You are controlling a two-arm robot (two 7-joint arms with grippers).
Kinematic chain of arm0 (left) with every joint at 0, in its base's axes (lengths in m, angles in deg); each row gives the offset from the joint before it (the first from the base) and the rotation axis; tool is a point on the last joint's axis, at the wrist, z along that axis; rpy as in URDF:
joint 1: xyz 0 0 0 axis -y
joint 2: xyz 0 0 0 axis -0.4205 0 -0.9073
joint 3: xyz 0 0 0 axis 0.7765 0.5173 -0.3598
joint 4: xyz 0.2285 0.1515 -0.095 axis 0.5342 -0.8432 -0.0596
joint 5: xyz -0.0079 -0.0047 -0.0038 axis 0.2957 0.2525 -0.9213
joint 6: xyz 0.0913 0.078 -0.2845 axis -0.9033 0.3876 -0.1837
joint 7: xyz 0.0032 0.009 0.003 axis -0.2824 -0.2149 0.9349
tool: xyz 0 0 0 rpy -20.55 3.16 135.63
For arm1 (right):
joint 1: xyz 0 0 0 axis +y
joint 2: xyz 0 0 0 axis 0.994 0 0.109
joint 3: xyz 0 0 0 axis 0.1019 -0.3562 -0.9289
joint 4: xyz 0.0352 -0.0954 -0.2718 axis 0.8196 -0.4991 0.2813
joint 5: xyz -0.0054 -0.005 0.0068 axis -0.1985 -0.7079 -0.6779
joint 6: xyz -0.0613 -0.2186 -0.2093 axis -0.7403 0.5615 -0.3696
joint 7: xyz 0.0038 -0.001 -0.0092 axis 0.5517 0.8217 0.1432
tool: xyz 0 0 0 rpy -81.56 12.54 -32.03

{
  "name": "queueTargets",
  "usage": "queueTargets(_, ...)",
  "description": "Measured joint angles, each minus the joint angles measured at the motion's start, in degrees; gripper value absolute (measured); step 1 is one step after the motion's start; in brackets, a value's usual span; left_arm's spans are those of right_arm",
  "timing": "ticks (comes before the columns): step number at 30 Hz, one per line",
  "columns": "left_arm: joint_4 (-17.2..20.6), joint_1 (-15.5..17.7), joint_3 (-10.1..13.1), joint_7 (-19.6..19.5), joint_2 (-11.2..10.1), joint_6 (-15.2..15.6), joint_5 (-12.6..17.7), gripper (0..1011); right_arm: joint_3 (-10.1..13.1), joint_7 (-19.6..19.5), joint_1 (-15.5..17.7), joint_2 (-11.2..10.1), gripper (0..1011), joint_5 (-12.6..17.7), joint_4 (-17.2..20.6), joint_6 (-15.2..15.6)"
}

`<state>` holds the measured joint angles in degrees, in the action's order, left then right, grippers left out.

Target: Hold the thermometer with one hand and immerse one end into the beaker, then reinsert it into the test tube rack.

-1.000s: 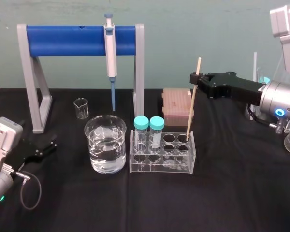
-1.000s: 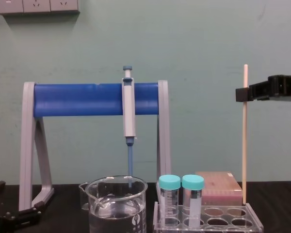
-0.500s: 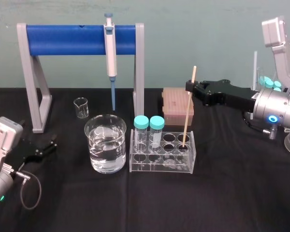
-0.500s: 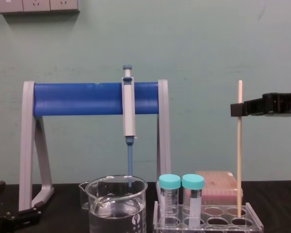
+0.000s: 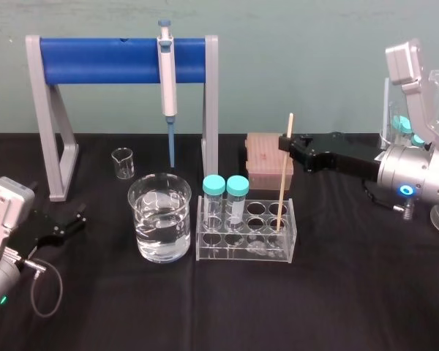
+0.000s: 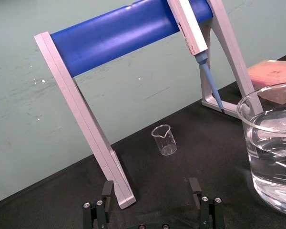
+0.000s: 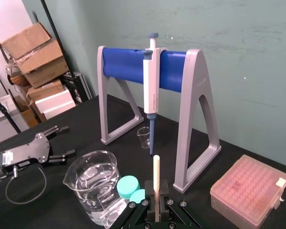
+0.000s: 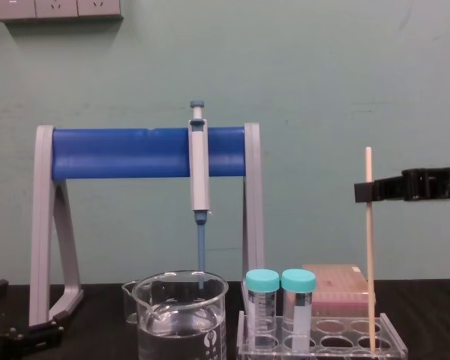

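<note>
The thermometer (image 5: 284, 172) is a thin cream rod standing nearly upright, its lower end inside a hole at the right end of the clear test tube rack (image 5: 241, 253). My right gripper (image 5: 287, 142) is shut on the rod near its top, reaching in from the right. In the chest view the thermometer (image 8: 370, 262) drops from the gripper (image 8: 364, 191) into the rack (image 8: 394, 341). The right wrist view shows the rod (image 7: 156, 174) clamped between the fingers. The large beaker (image 5: 159, 217), part full of water, stands left of the rack. My left gripper (image 6: 151, 191) rests open at the table's left.
Two teal-capped tubes (image 5: 225, 186) stand in the rack's left holes. A pipette (image 5: 166, 80) hangs from the blue and grey stand (image 5: 117, 60) behind. A small beaker (image 5: 122, 162) and a pink box (image 5: 267, 162) sit farther back. Clear labware stands at the far right.
My right gripper has come down and slightly left with the thermometer, and the rod's lower end has sunk deeper into the rack hole. The left arm has not moved.
</note>
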<state>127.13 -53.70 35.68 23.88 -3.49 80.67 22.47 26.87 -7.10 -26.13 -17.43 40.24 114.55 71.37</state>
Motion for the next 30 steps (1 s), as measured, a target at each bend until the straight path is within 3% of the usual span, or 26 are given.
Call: queueTargets(30,0.0,0.0,0.0,0.0,0.0,0.0,0.0,1004,-1.1,3.1,-0.5,4.3,55,-5.2,-6.6,-2.9)
